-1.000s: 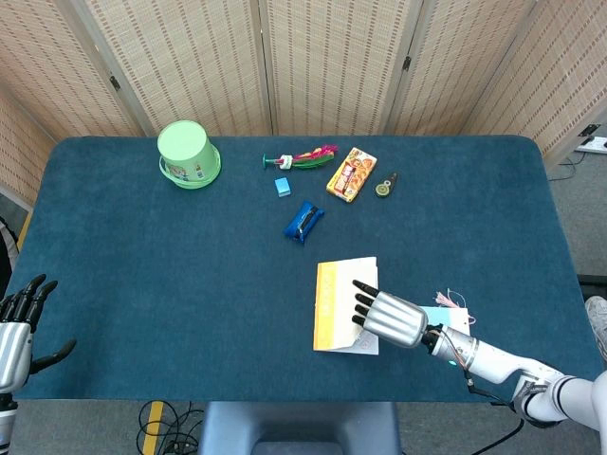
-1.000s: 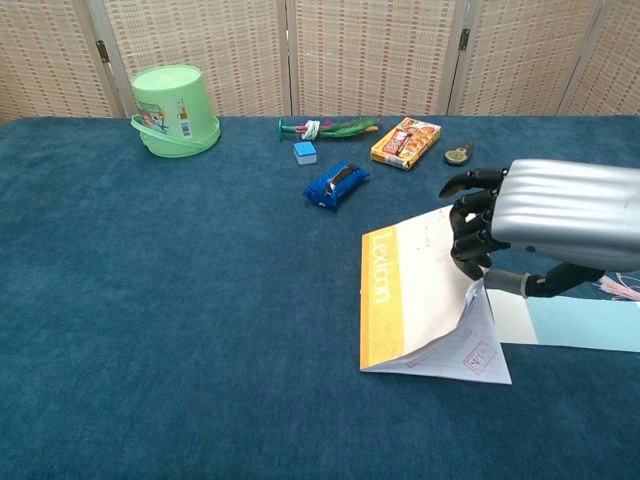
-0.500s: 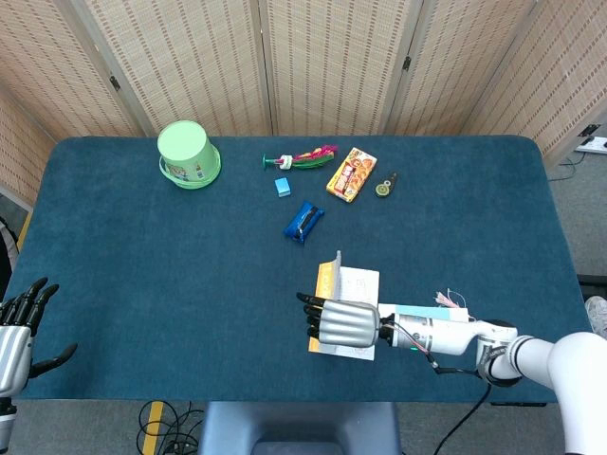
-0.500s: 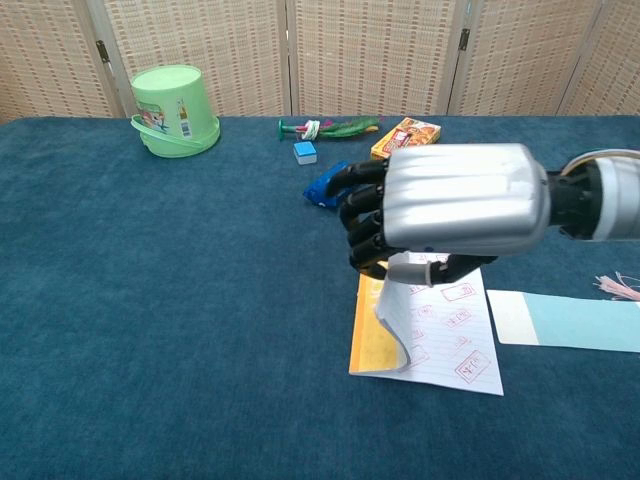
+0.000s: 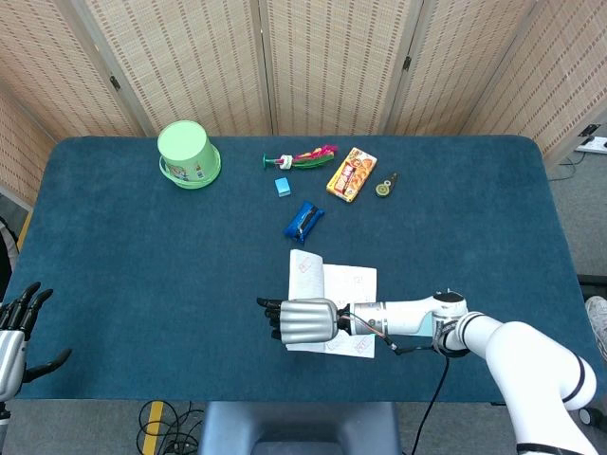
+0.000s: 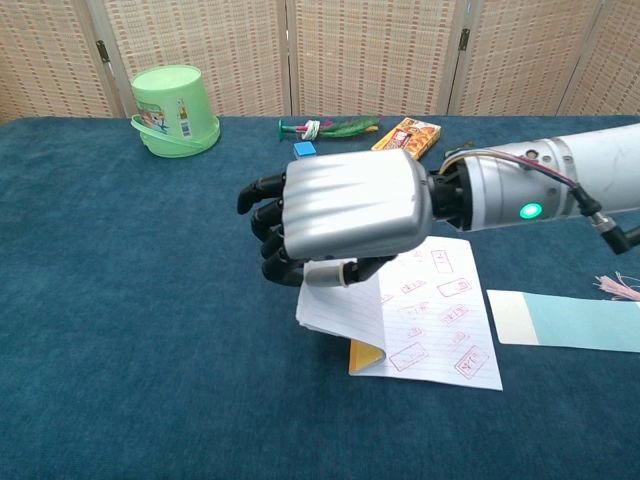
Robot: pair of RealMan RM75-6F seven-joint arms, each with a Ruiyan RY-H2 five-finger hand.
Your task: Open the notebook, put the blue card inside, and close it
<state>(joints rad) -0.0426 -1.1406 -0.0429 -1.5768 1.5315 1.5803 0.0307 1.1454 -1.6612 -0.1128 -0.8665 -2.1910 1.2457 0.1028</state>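
Green plastic bucket [image 5: 189, 154] sitting upside down far beyond fingers, w/ feathered green-pink toy [image 5: 302, 157], small blue cube [image 5: 283, 187], orange snack box [image 5: 351, 174], blue foil packet [image 5: 303, 221] lying nearer.

My right hand [image 6: 350, 208] had a silver shell, black fingers [image 6: 262, 213], grey-white forearm with green light, thin cables.

Right hand [image 6: 345, 215] palm down, fingers curled, left hand [image 5: 17, 327] open, fingers spread
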